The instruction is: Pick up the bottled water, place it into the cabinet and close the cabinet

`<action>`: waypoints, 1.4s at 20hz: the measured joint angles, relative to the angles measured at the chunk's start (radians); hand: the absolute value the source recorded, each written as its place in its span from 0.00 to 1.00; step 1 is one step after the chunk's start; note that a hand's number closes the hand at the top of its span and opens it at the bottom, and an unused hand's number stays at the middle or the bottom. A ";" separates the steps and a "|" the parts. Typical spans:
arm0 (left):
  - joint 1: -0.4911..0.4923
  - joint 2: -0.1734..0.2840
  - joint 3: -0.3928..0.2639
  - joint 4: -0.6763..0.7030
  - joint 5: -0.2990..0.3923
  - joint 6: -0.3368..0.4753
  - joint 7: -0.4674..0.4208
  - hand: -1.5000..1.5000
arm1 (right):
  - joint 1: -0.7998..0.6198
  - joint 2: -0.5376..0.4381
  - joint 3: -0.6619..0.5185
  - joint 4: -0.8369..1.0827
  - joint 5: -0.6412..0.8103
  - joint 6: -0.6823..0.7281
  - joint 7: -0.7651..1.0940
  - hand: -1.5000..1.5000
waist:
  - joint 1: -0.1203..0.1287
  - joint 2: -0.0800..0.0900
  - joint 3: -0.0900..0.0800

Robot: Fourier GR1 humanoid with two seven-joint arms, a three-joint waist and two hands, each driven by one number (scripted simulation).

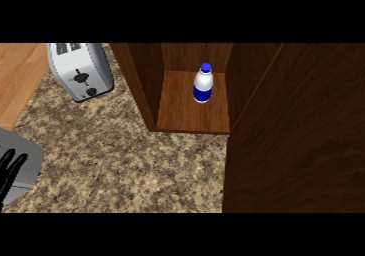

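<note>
The bottled water (203, 84) stands upright inside the open cabinet (192, 117), upper centre of the frame. Its door (303, 135) fills the right. A toaster (80, 71) sits upper left. The left hand (6, 172) rests lower left, fingers spread.

You are looking at nothing readable here: no words, numbers or brand marks are showing anywhere. The bottled water (203, 84) inside the cabinet (192, 117) is wearing a blue band, but no lettering is coming through on it. The toaster (80, 70) is showing a lever and a knob on its front, with no legible markings.
</note>
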 measured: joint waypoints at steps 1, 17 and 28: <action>0.008 0.007 0.008 -0.001 0.004 -0.008 -0.002 0.00 | -0.020 0.001 0.016 0.002 0.003 -0.014 0.013 1.00 | 0.003 0.000 0.000; 0.119 0.093 0.133 0.019 0.066 -0.142 -0.034 0.00 | -0.384 0.116 0.306 0.027 0.045 -0.345 0.229 1.00 | 0.029 -0.001 -0.001; 0.179 0.135 0.216 0.044 0.106 -0.248 -0.057 0.00 | -0.756 0.353 0.456 0.118 0.236 -0.678 0.397 1.00 | 0.070 0.012 0.004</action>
